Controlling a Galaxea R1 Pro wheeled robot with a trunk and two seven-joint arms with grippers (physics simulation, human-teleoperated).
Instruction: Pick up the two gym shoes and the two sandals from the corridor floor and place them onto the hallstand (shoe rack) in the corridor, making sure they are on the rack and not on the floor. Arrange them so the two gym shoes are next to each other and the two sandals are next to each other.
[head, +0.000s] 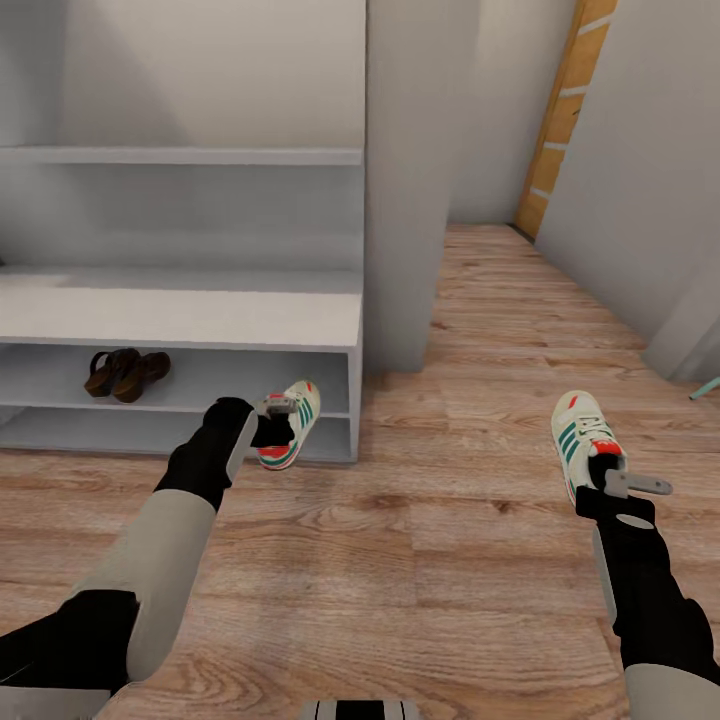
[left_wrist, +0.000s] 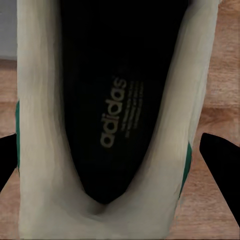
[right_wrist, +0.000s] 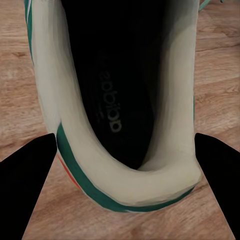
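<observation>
One gym shoe (head: 292, 425), white with teal stripes and a red heel, hangs tilted in front of the right end of the hallstand (head: 200, 315), with my left gripper (head: 273, 428) shut on its heel. In the left wrist view the black fingers (left_wrist: 222, 170) flank that shoe's opening (left_wrist: 110, 115). The other gym shoe (head: 580, 432) is at the right over the corridor floor (head: 450, 540), my right gripper (head: 606, 468) shut on its heel collar (right_wrist: 125, 185). Both sandals (head: 126, 373) lie side by side on the rack's lower tier.
A white wall pillar (head: 405, 180) rises right beside the rack's right end. The corridor runs on behind it to an orange-brown door frame (head: 565, 110). A teal item (head: 705, 390) pokes in at the right edge. A floating shelf (head: 180, 156) hangs above the rack.
</observation>
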